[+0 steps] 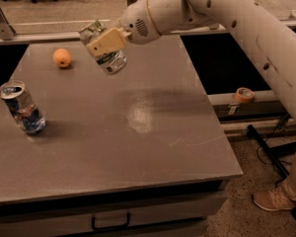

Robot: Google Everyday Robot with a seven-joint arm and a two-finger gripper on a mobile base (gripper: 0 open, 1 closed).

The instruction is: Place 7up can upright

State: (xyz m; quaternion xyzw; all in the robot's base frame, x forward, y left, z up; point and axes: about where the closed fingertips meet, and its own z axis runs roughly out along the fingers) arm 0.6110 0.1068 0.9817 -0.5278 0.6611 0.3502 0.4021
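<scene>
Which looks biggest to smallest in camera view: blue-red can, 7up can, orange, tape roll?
1. blue-red can, nearer the camera.
2. 7up can, tilted in the tool over the table, partly hidden; can order unsure.
3. orange and tape roll look alike.

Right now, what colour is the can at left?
Left can: blue and red, silver top; camera view. The hand holds the 7up can over the table.

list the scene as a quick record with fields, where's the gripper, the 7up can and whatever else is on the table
7up can: tilted, held above the table
gripper: over the table's back left, fingers shut on the 7up can
blue and red can: upright, near the left edge
orange: back left, apart from both cans
task state: 7up can not yet set down upright
</scene>
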